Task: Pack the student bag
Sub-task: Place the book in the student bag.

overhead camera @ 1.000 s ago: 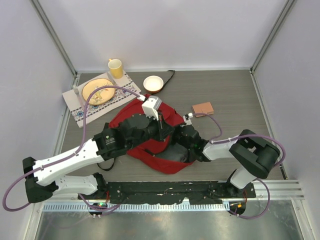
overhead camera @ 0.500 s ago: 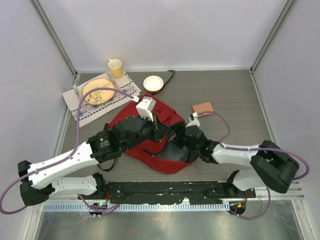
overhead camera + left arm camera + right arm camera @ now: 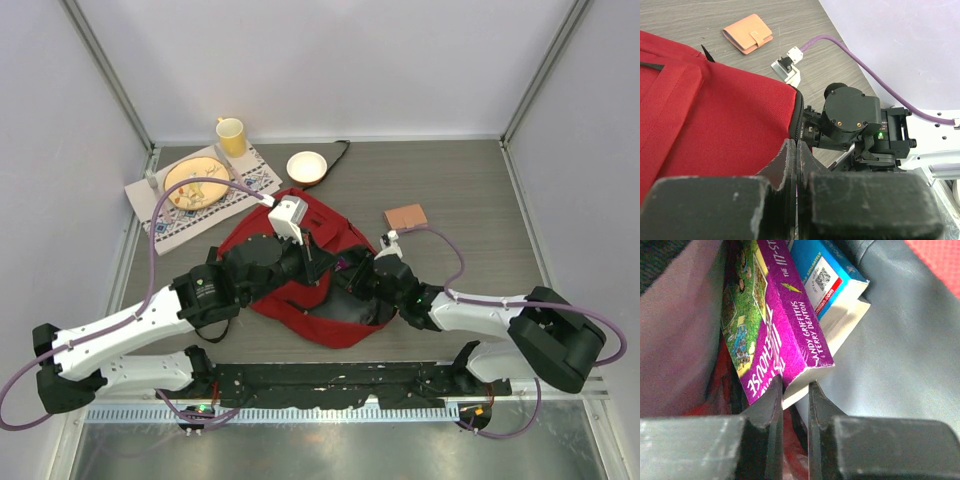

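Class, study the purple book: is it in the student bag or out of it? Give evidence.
In. The purple book sits within the grey lining of the student bag, beside a blue book.

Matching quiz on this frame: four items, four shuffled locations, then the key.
Items:
1. purple book
2. wallet
3. mug
4. bowl

Places:
A. bare table, right of the bag
B. far left, by the placemat
C. inside the bag
D. just past the bag's far edge

Pairs: 1-C, 2-A, 3-B, 4-D
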You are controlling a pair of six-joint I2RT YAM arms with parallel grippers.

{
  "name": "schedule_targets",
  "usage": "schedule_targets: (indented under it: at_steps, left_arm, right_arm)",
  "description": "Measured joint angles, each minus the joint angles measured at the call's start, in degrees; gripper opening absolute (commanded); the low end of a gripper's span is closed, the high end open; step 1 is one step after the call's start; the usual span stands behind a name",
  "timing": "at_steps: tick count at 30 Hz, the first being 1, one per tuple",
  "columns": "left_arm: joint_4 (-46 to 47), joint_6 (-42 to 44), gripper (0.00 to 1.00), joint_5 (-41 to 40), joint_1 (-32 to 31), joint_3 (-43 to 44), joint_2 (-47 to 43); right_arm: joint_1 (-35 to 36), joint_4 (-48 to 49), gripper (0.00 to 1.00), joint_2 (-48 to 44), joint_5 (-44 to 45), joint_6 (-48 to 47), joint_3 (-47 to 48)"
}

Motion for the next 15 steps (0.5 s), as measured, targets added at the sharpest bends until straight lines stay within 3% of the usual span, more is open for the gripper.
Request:
schedule_targets:
  at_steps: [9,12,15]
  left_arm:
    - [0.04,-0.07,0.0,0.17,-0.11,-0.15,0.0]
    - [0.11,-0.5,0.0,0.46,-0.11,-0.15,0.09]
    - [0.11,-1.01,0.0,0.48,-0.11,-0.15,0.31]
  right_arm:
    - [0.0,0.9,0.09,4.85,-0.17,0.13,5.7]
    - [0.0,2.69,0.26,10.36,-0.26,0.46,9.99]
    - [0.35,5.18,0.57,12.41,0.39,1.18,10.21]
